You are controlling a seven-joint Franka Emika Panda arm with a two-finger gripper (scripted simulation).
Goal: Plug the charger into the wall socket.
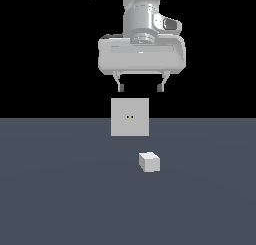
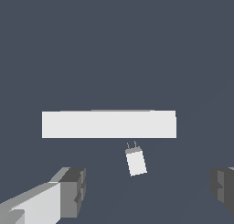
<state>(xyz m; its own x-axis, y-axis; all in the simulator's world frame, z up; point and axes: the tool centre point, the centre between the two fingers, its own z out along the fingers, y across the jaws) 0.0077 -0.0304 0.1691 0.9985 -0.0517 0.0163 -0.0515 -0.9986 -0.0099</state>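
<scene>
The charger [image 1: 149, 162] is a small white-grey cube lying on the dark grey floor, in front of the wall socket and slightly to the exterior view's right of it. The wall socket [image 1: 130, 117] is an upright light-grey square panel with two tiny dark holes at its centre. My gripper [image 1: 140, 88] hangs high above both, open and empty, fingers pointing down. In the wrist view the socket [image 2: 109, 124] appears as a long pale bar seen from above, and the charger [image 2: 135, 162] lies close by with two thin prongs pointing toward it. One dark fingertip [image 2: 73, 191] shows at each side.
The dark grey floor [image 1: 60, 189] stretches around both objects. The background behind it is black. Nothing else stands on the floor.
</scene>
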